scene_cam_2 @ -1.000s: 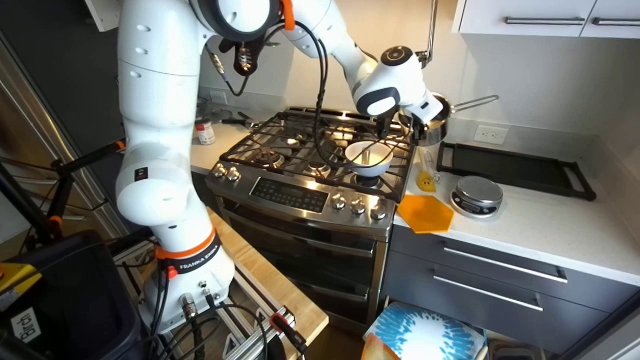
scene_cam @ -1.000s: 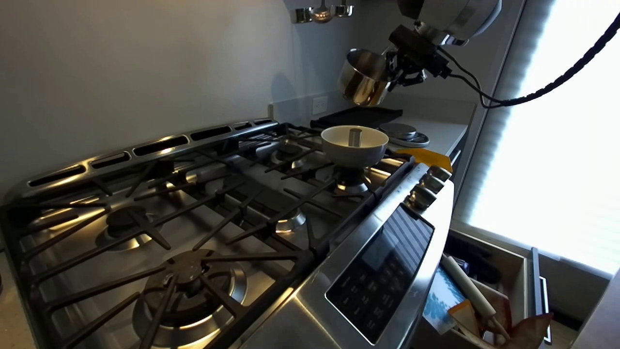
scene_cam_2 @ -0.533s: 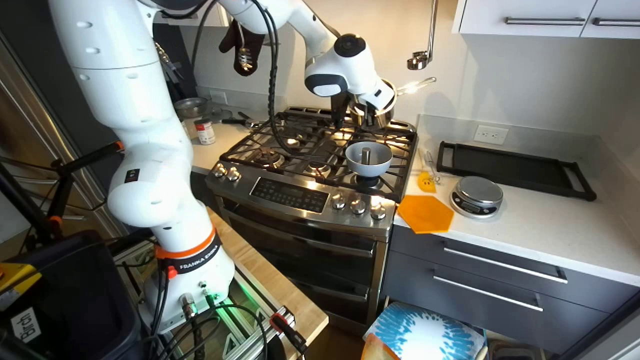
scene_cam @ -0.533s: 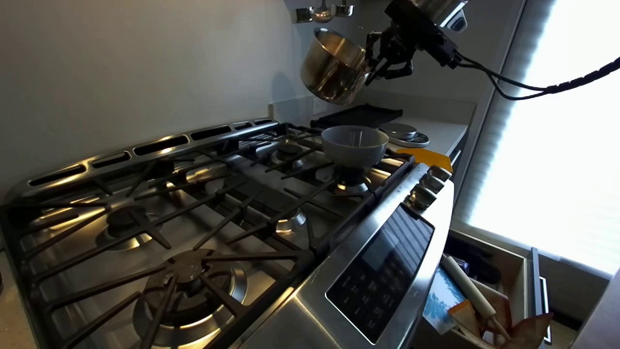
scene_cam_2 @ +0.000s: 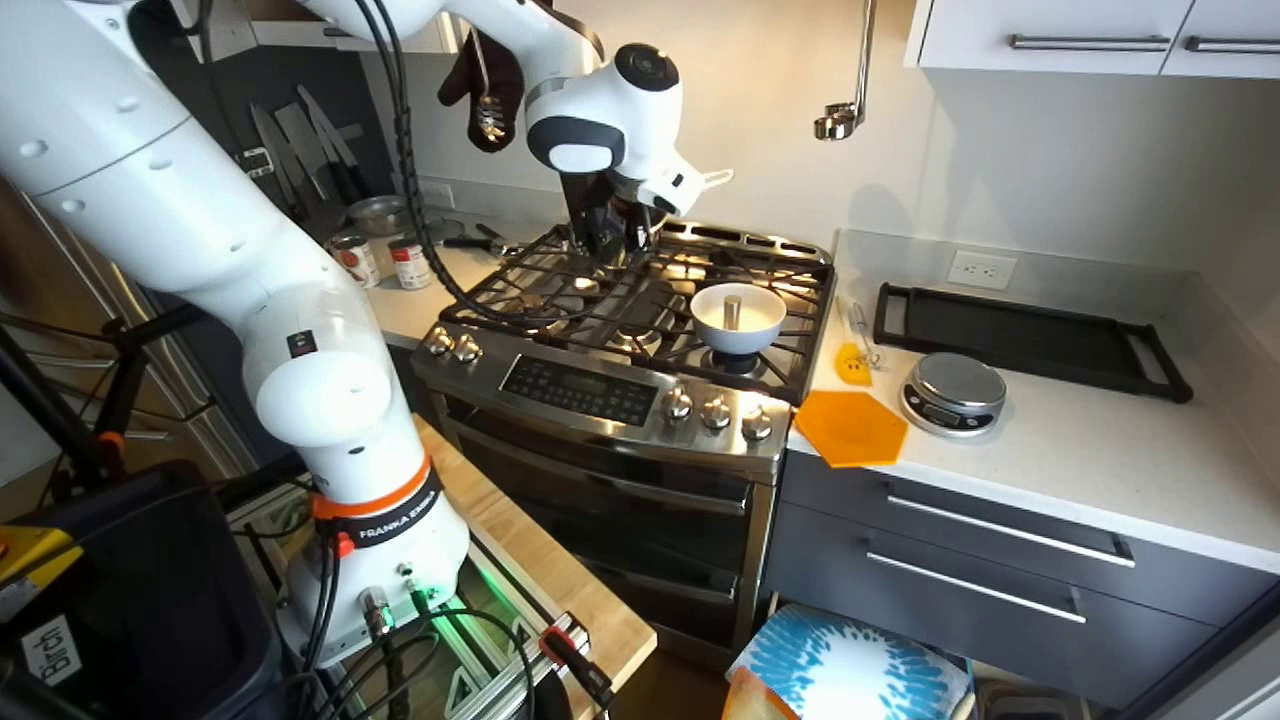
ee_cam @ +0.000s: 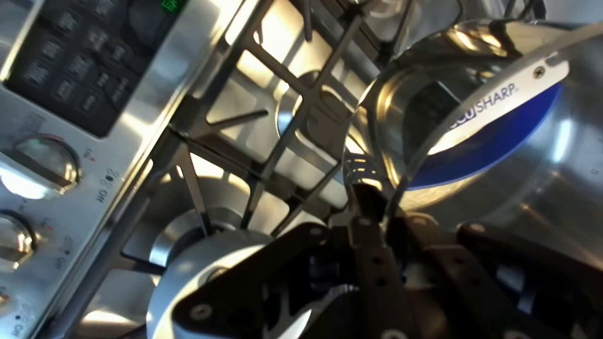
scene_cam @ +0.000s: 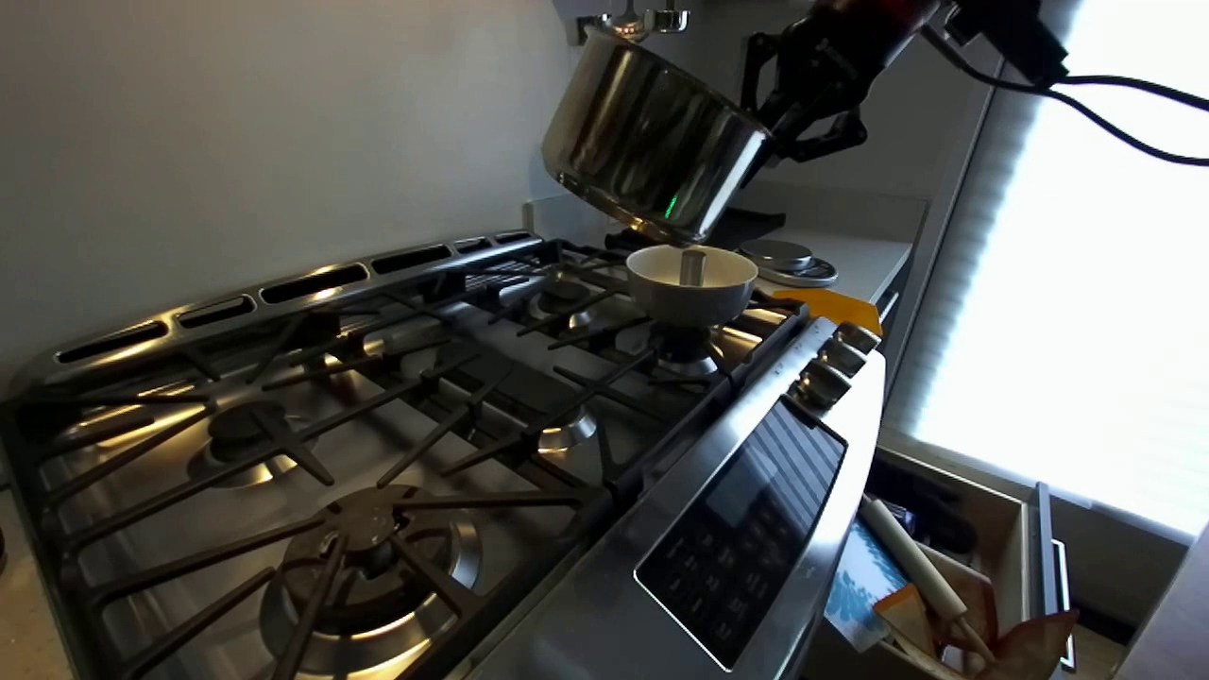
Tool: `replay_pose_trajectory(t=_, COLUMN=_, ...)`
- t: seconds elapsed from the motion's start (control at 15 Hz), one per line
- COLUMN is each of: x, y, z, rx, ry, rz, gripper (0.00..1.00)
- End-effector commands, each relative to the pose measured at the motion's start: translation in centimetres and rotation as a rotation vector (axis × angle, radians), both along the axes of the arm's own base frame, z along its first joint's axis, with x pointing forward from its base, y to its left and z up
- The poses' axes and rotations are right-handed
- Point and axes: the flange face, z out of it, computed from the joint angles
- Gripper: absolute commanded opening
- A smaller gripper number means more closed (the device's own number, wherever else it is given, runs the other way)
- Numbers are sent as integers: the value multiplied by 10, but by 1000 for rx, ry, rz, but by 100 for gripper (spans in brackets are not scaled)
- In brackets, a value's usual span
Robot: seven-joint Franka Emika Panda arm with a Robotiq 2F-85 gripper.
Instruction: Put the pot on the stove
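The shiny steel pot [scene_cam: 652,142] hangs tilted in the air above the grates of the steel gas stove [scene_cam: 586,614]. My gripper [scene_cam: 770,142] is shut on the pot's rim. In the wrist view the fingertips [ee_cam: 384,221] pinch the wall of the pot [ee_cam: 499,212], with its inside facing the camera. A white and blue piece marked "SHARP" [ee_cam: 499,101] shows inside it. In an exterior view the wrist hides most of the pot, and its wire handle [scene_cam_2: 717,178] sticks out behind. The stove [scene_cam_2: 470,375] lies below, its middle and left grates under the gripper.
A white bowl [scene_cam_2: 735,335] with a metal cylinder in it stands on the front right burner. Right of the stove are an orange mat [scene_cam_2: 850,430], a scale [scene_cam_2: 955,390] and a black tray [scene_cam_2: 1030,335]. Cans [scene_cam_2: 410,265] stand on the left counter. A drawer [scene_cam: 945,529] is open.
The arm has carried the pot leftward from the stove's right edge to over its middle. In an exterior view the pot has come closer to the camera. The grip stays shut.
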Motion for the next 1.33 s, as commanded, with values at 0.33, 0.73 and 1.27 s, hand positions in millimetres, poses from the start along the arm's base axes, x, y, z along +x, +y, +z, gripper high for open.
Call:
replay_pose_trajectory(t=0.33, x=-29, y=13, z=8, rx=-96, ry=62, rz=88, gripper=6)
replay_pose_trajectory(t=0.73, x=-30, y=12, z=7, rx=-96, ry=65, rz=86, gripper=6)
replay_pose_trajectory(t=1.27, x=20, y=45, z=3, rx=-308, ry=123, rz=70, gripper=1)
